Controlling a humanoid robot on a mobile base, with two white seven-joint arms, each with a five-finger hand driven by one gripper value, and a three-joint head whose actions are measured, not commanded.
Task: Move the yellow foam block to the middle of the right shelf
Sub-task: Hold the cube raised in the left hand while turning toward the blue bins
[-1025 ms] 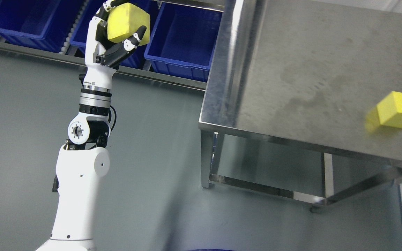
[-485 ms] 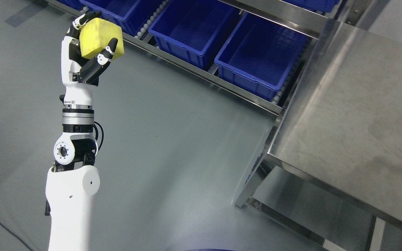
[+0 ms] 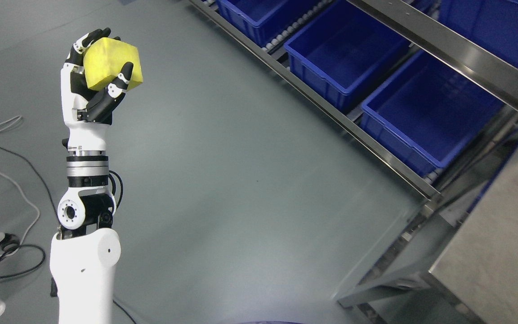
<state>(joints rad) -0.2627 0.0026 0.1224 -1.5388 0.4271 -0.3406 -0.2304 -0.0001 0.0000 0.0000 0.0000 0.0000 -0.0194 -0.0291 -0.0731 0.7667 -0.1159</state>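
Yellow foam block (image 3: 111, 63) sits high at the picture's upper left, gripped in the left hand (image 3: 92, 85), whose black-tipped fingers (image 3: 89, 38) curl over its top while the thumb presses its near face. The white arm rises from the lower left above the grey floor (image 3: 223, 171). Blue bins (image 3: 425, 112) line the metal shelf (image 3: 331, 110) at the upper right, well apart from the block.

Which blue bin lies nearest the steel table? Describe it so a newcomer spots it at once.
Start at the steel table in the lower right corner, then follow the metal rack that runs up and left from it. The first blue bin on the rack's lower level is the one. Unlike its neighbours further up the row, it shows whole and sits right beside the table's corner.
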